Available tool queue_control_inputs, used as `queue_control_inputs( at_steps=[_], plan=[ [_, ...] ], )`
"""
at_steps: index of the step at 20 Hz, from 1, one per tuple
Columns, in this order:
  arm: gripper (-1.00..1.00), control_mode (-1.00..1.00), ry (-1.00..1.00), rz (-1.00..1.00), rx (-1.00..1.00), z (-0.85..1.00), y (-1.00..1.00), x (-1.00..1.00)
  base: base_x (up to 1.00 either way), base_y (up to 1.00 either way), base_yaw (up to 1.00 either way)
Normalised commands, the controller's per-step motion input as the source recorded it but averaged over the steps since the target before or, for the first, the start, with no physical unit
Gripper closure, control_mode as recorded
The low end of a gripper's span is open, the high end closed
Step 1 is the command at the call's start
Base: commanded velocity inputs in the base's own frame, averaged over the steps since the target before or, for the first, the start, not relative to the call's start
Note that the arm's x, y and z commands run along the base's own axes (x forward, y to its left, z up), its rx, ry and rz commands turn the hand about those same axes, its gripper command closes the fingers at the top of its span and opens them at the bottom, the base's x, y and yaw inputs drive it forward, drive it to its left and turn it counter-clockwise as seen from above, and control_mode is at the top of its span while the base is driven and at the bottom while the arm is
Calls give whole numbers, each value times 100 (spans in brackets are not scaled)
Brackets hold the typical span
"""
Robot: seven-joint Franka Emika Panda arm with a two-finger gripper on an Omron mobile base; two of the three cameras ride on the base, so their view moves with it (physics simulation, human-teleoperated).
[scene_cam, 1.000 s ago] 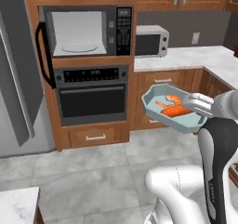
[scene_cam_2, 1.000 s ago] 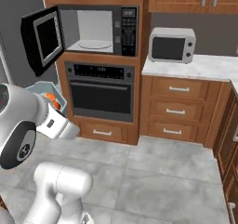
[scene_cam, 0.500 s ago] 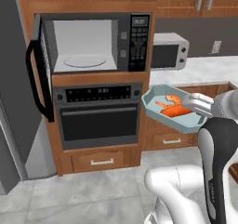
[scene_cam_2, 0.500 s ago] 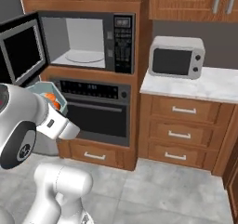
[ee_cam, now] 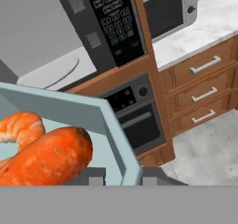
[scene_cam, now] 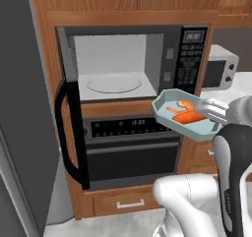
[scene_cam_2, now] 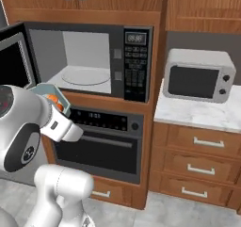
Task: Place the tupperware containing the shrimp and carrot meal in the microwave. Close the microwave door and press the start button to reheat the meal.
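Left base view shows you the gripper (scene_cam: 209,108) clamped on the right rim of the tupperware (scene_cam: 183,115), carrying the shrimp and carrot meal (scene_cam: 183,114) level in front of the lower right corner of the microwave (scene_cam: 133,64), whose microwave door (scene_cam: 74,128) hangs open so the cavity is ready

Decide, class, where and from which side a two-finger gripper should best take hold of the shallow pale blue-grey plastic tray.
Probably the flared rim of the shallow pale blue-grey plastic tray, from the side nearest the arm: the thin wall fits between the jaws, as the gripper pinches it now, leaving its far end free towards the microwave.
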Motion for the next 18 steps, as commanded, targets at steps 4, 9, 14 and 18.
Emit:
queue_control_inputs(
  at_steps=[4,9,14,18],
  plan=[
    [100,100,0,0,0,0,0,0,88,79,-4],
    [100,100,0,0,0,0,0,0,4,0,0],
    [100,100,0,0,0,0,0,0,1,-10,-20],
    [100,100,0,0,0,0,0,0,44,-3,-20]
  ],
)
